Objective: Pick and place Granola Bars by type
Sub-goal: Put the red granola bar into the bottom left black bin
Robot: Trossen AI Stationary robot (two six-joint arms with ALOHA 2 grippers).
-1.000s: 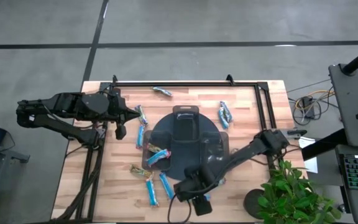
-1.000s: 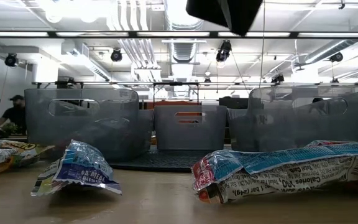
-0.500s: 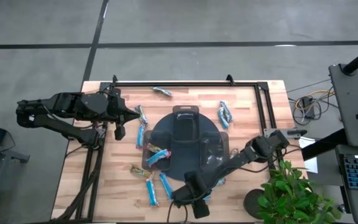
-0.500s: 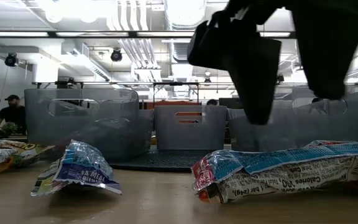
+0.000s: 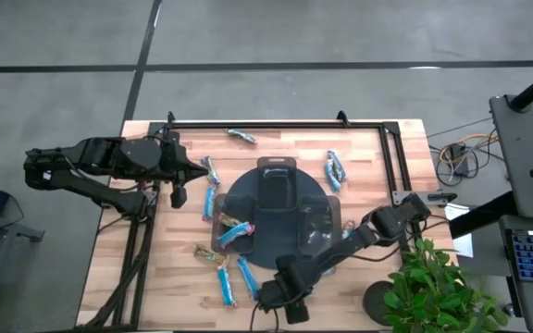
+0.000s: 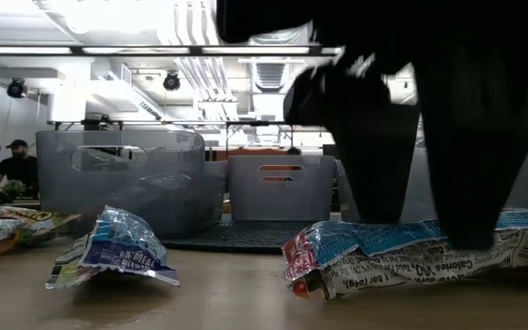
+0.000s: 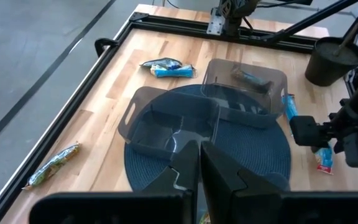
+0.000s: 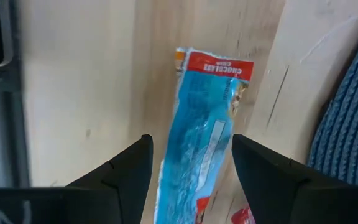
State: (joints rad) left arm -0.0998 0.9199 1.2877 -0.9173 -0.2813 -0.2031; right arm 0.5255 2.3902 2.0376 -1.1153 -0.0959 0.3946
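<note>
L gripper [image 5: 181,172] hovers at the table's [image 5: 359,148] left edge w/ fingers pressed together, holding nothing. Granola Bars [image 5: 222,233] lie scattered on the wood around the dark round tray [image 5: 280,242] w/ clear bins [image 7: 166,121]; two bars sit inside a bin. R gripper [image 8: 191,158] is low at the front edge, fingers spread either side of a light blue bar [image 8: 199,140] lying flat just beside the tray, not yet pinching it.

Two dark jointed arms [image 5: 100,162], black blocky fingers [image 8: 126,171]
</note>
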